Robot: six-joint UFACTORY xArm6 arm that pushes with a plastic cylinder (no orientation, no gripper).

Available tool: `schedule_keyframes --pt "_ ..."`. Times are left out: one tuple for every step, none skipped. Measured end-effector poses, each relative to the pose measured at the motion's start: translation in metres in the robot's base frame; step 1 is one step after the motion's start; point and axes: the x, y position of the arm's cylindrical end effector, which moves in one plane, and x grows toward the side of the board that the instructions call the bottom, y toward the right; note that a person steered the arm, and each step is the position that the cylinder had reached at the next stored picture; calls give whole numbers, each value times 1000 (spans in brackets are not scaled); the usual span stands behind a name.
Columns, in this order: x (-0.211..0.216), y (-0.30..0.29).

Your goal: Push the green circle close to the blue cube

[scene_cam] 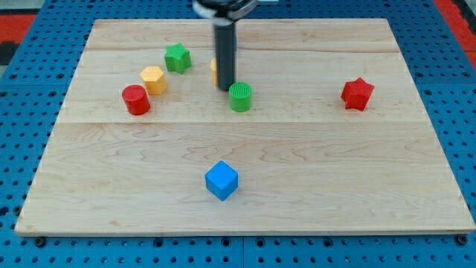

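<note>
Wooden board (pixel 297 186) sitting on a blue pegboard table (pixel 461 89), no labels or writing I can read anywhere. Green circle (pixel 240 97) is up in the board's upper middle, with the rod's tip (pixel 226 88) right at its upper-left edge, basically touching. No jaws here, just a bare rod holding nothing. Blue cube (pixel 222 180) sits well below, toward the view's bottom. A yellow block (pixel 214 71) hides behind the rod. Further left: green star (pixel 177 57), yellow hexagon (pixel 153 79), red cylinder (pixel 136 100). Red star (pixel 357 94) is far right.
</note>
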Motion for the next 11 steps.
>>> schedule_keyframes --pt "45 -7" --pt "-5 -24" --pt "-25 5" --pt "-1 69" --pt "44 79" --pt "57 91" --pt "100 94" --pt "106 92" --pt "108 124" --pt "136 125" --pt "158 93"
